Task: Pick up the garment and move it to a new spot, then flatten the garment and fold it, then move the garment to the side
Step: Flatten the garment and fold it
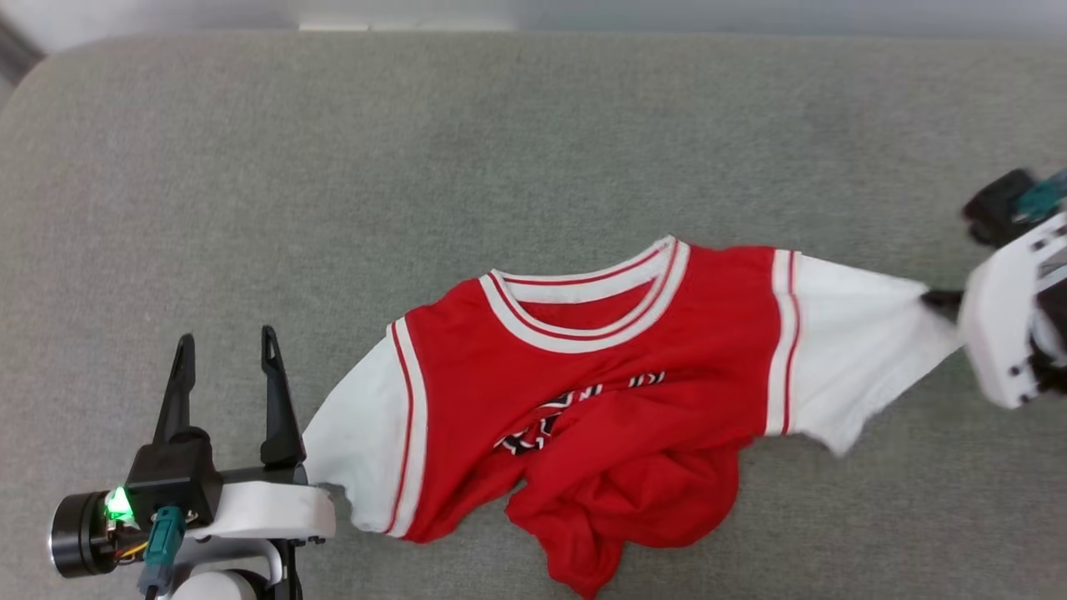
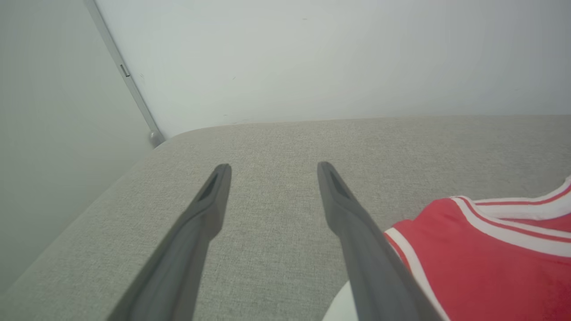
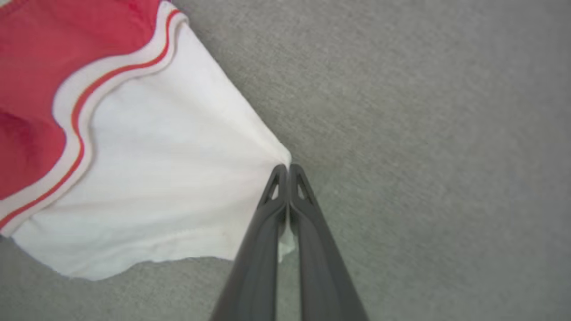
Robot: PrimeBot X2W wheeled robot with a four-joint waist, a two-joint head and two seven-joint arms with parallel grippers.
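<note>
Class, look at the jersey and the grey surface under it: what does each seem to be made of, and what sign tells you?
The jersey: soft knit fabric, likely matte; it bunches into folds and puckers where the right pincer pinches its white sleeve. The grey surface: woven upholstery cloth, probably padded; fine weave, rounded corner.

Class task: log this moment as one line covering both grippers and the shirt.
left gripper: open, beside shirt | right gripper: shut on shirt, at white sleeve | shirt: lower half bunched, on grey cushion
</note>
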